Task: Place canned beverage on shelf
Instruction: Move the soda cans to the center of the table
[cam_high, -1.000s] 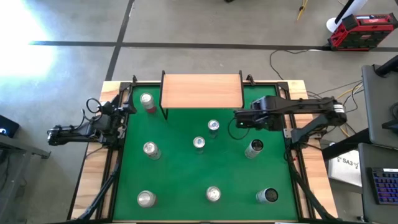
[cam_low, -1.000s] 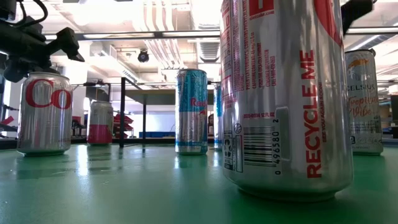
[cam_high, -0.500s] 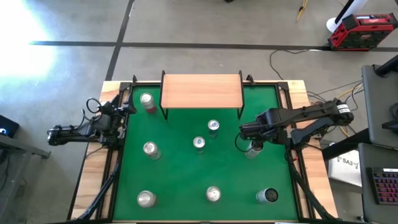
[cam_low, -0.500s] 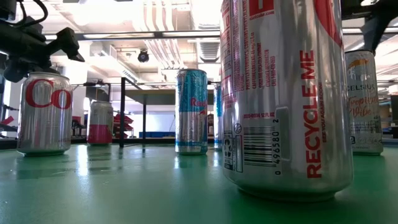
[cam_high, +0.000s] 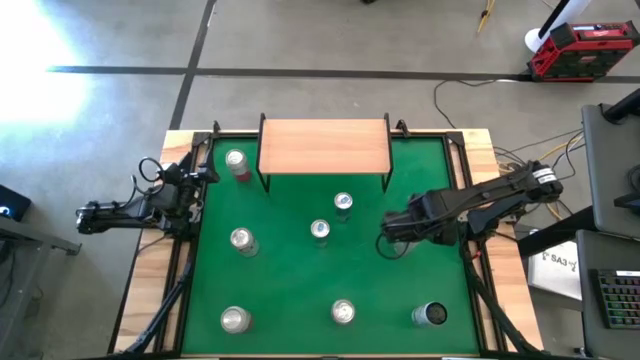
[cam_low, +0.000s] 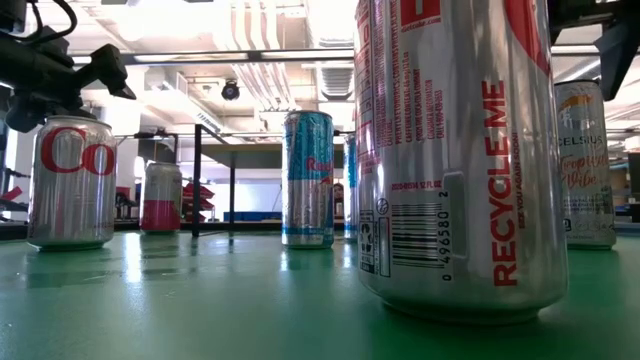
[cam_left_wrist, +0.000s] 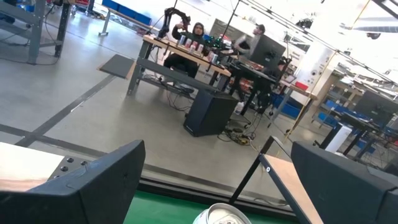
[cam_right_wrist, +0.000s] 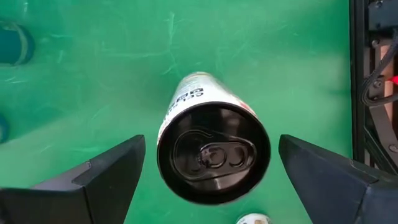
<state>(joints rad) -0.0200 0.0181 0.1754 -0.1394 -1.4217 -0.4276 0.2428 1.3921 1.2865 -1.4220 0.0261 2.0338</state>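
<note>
I see my right gripper (cam_right_wrist: 211, 180) wide apart above a black-topped can (cam_right_wrist: 213, 152) on the green table (cam_high: 290, 285); people sit far behind.

You see a grey concrete floor (cam_high: 330, 40) crossed by a dark stripe (cam_high: 300, 72), a red toolbox (cam_high: 583, 50) at its edge, and desks (cam_left_wrist: 186, 59) beyond.

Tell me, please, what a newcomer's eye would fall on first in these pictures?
Probably the right gripper, open and poised directly above a black-topped can on the green mat's right side, one finger on either side. Next, the wooden-topped shelf at the mat's far edge, bare of cans. In the low view, a big silver can reading RECYCLE ME fills the foreground.
</note>
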